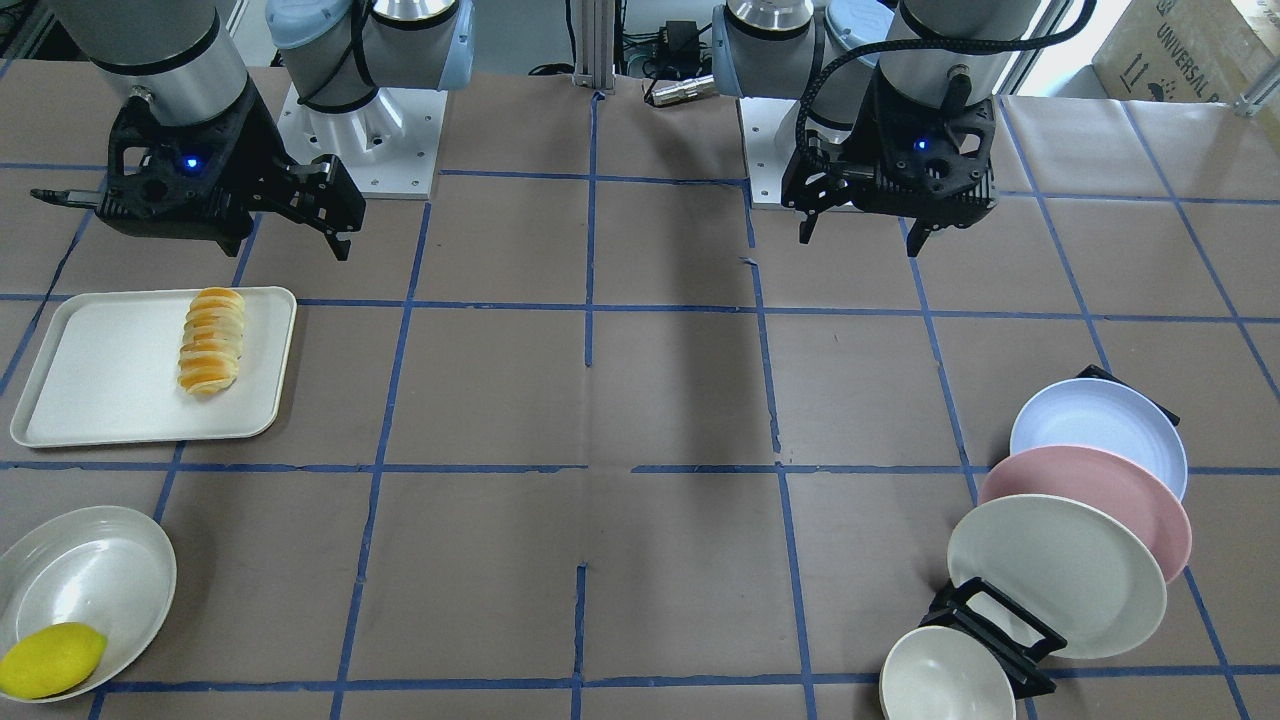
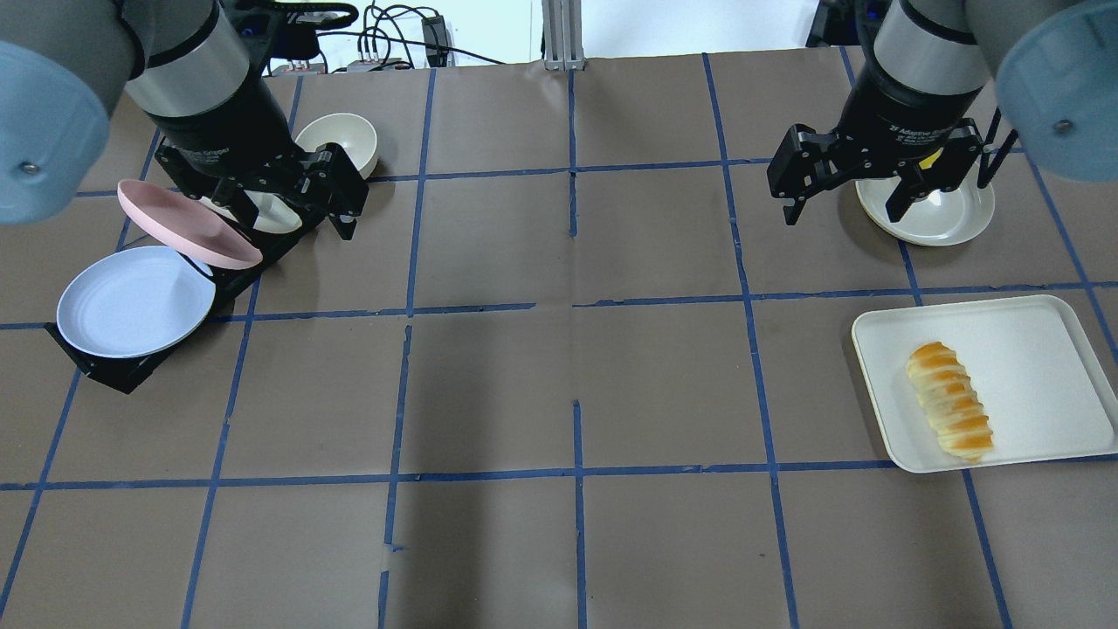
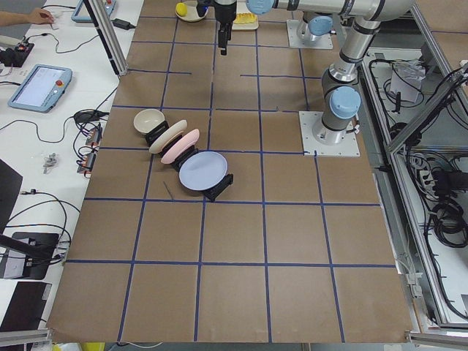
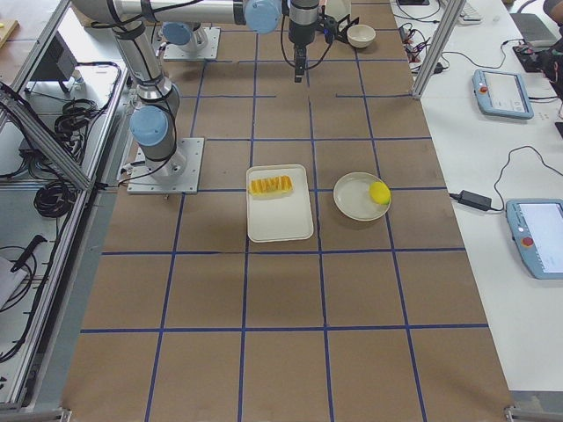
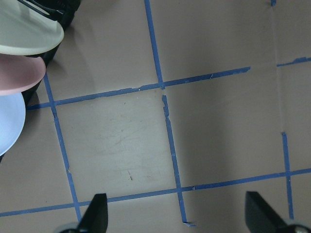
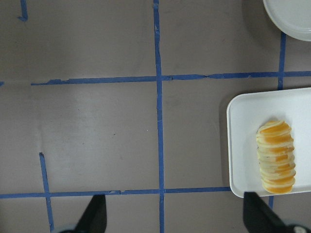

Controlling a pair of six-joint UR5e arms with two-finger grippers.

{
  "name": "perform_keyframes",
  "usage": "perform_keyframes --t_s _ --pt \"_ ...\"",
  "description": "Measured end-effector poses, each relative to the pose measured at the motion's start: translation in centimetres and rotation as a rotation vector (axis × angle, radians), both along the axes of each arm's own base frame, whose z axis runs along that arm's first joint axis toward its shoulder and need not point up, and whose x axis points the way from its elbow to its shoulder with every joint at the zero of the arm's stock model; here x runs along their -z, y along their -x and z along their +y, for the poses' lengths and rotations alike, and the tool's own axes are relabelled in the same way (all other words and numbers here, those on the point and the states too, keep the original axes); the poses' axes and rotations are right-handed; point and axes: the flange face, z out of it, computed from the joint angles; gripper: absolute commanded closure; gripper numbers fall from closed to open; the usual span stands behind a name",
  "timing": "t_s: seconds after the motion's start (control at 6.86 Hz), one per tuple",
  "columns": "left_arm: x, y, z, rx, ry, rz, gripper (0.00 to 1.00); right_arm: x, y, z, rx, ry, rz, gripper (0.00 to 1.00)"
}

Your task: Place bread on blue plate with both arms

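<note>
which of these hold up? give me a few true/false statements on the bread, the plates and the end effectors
The bread lies on the white tray. True.
The blue plate lies flat on the table. False: it rests tilted in the black rack, next to the pink plate.
The right end effector grips the bread. False: it is open and empty.
The lemon sits in a white dish. True.
The left end effector is open. True.
</note>
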Motion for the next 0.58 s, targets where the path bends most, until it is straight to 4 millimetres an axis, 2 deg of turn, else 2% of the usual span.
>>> perform_keyframes --t_s 0.58 --pt "0.10 -0.49 -0.26 -0.007 0.000 -0.009 0.00 0.00 0.00 0.00 0.000 0.000 0.000 0.00"
